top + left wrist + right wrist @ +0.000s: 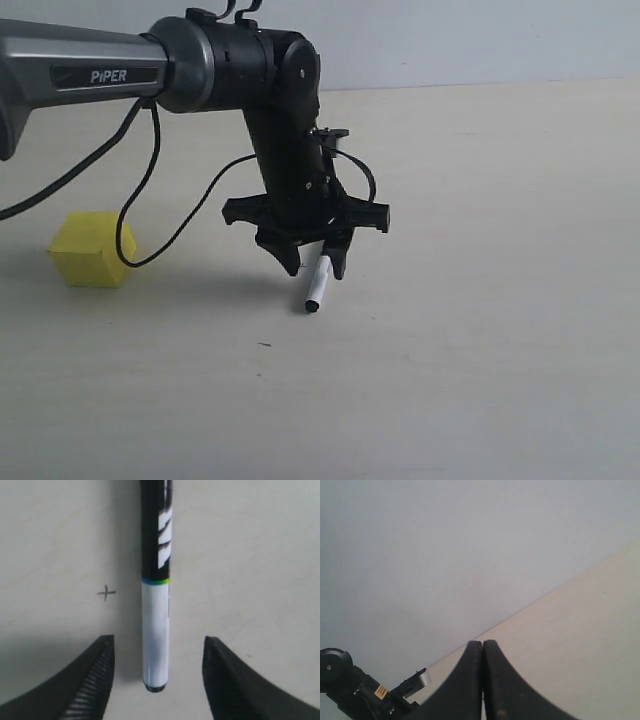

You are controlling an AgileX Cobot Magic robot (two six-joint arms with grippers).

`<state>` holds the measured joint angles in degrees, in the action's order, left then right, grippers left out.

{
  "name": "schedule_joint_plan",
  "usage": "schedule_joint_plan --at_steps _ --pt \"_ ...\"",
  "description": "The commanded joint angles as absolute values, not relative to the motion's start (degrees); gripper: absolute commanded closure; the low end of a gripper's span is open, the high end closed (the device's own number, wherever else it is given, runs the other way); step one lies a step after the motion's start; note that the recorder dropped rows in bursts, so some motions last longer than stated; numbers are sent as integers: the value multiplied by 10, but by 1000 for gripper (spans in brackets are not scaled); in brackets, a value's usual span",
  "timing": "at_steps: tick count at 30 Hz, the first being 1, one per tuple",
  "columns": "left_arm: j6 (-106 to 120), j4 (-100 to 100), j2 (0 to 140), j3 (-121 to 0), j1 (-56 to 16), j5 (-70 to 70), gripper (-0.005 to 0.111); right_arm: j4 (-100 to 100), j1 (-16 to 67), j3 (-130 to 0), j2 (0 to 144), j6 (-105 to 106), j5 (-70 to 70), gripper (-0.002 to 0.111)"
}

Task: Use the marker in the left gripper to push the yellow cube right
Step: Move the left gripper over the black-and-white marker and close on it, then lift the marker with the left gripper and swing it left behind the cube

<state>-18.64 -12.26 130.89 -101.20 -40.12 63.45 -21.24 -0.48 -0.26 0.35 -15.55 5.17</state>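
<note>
White-and-black marker (155,630), lettering seemingly white

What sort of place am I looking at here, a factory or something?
Probably a robotics lab test bench, not a factory: a bare pale table against a plain wall, a cabled robot arm marked PIPER, and only small props, a yellow cube and a marker.

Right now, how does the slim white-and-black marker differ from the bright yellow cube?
The slim white-and-black marker is long and thin; the bright yellow cube is blocky and one colour. The marker lies between the open fingers of the black left tool, touching neither; the cube sits apart, further left in the exterior view. Shared: neither is gripped.
</note>
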Motion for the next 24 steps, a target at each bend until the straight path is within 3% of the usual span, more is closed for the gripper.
schedule_joint_plan --at_steps 1,24 --pt "-204 -110 1320 -1016 -413 606 54 -209 -7 0 0 -151 50 108" --pt "-266 -31 1366 -1067 -439 648 54 -210 -7 0 0 -151 50 108"
